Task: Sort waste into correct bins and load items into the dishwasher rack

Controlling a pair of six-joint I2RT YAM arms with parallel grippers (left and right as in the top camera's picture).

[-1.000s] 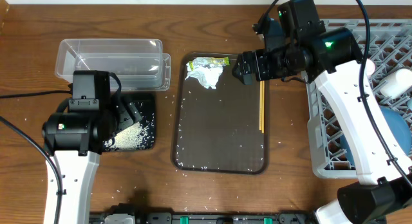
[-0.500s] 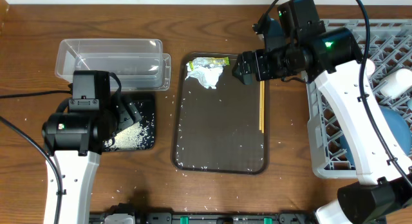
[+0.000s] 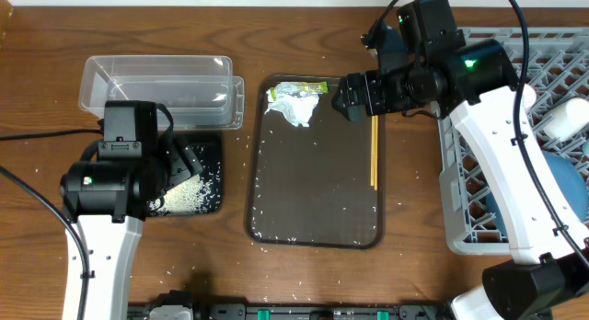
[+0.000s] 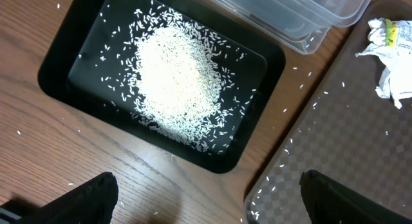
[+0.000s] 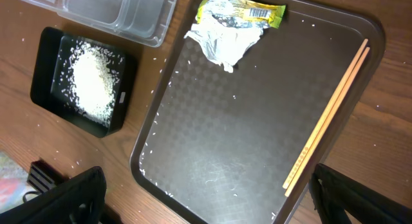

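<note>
White rice (image 4: 170, 82) lies heaped in the black tray bin (image 4: 58, 66), with the clear tub bin (image 4: 302, 18) just behind it. My left gripper (image 4: 209, 199) hovers open by the black tray, holding nothing. A crumpled tissue (image 5: 225, 40) and a green-yellow wrapper (image 5: 241, 8) rest at the serving tray's far end. Two chopsticks (image 5: 328, 114) lie along its right side. My right gripper (image 5: 206, 198) hangs open above the serving tray (image 5: 225, 134), empty. The dishwasher rack (image 3: 451, 191) stands at the right, holding a blue dish (image 3: 552, 191) and a white cup (image 3: 563, 120).
Stray rice grains dot the wood around the black tray (image 3: 212, 150) and line the serving tray's (image 3: 317, 173) edges. The clear tub (image 3: 156, 81) stands at the back left. The right arm reaches across the rack's left corner.
</note>
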